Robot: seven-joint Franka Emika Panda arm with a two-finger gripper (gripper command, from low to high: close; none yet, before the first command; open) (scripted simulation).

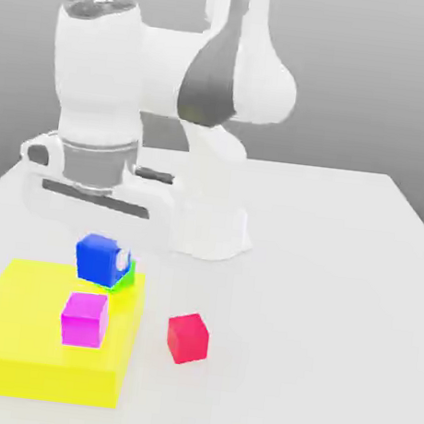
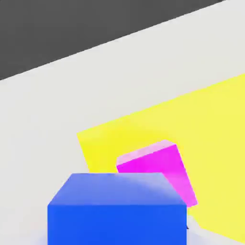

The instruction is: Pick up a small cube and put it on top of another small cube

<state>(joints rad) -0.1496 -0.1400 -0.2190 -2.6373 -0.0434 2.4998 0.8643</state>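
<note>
Blue cube (image 1: 96, 259) sits clamped in the gripper (image 1: 106, 261), in front of the green cube (image 1: 124, 284) at the yellow slab's (image 1: 15, 342) far edge. Magenta cube (image 1: 84, 319) lies at six o'clock from it on the slab; red cube (image 1: 187, 337) rests at four o'clock, on the white table (image 1: 334, 313).

Arm (image 1: 167, 71): bent forward, hand pointing down.
Gripper (image 1: 108, 261): at 7 o'clock of base, clamped on blue cube (image 1: 96, 258).
</note>
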